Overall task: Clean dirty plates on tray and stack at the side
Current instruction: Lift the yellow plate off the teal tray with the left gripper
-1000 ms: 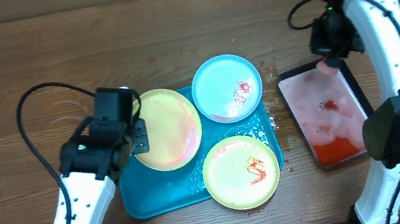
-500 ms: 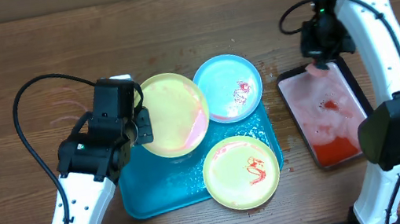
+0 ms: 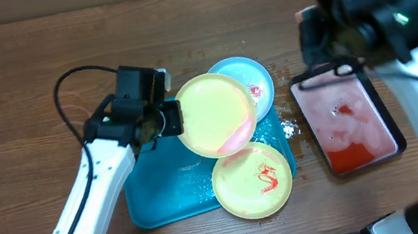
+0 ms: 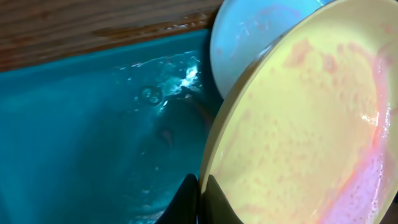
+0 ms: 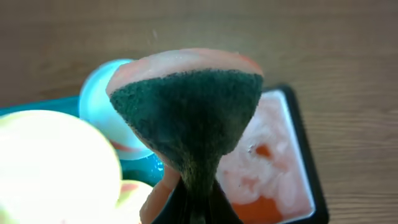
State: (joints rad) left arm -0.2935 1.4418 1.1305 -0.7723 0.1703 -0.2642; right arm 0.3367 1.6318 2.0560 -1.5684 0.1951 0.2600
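Observation:
My left gripper is shut on the rim of a pale yellow-green plate, which hangs tilted above the turquoise tray. A pink smear runs along this plate's lower edge. Partly hidden behind it is the light blue plate with red sauce. A second yellow-green plate with a red smear lies on the tray's front right corner. My right gripper is shut on a sponge, green scouring face up, above the table near the blue plate.
A black-rimmed tray holding pinkish foamy water and red sauce lies to the right of the turquoise tray. Water droplets wet the turquoise tray's floor and the wood beside it. Bare wood-grain tabletop lies to the left and at the back.
The left gripper has carried the yellow-green plate right, over the blue plate. The right arm has risen with the sponge and shifted left, away from the black-rimmed tray.

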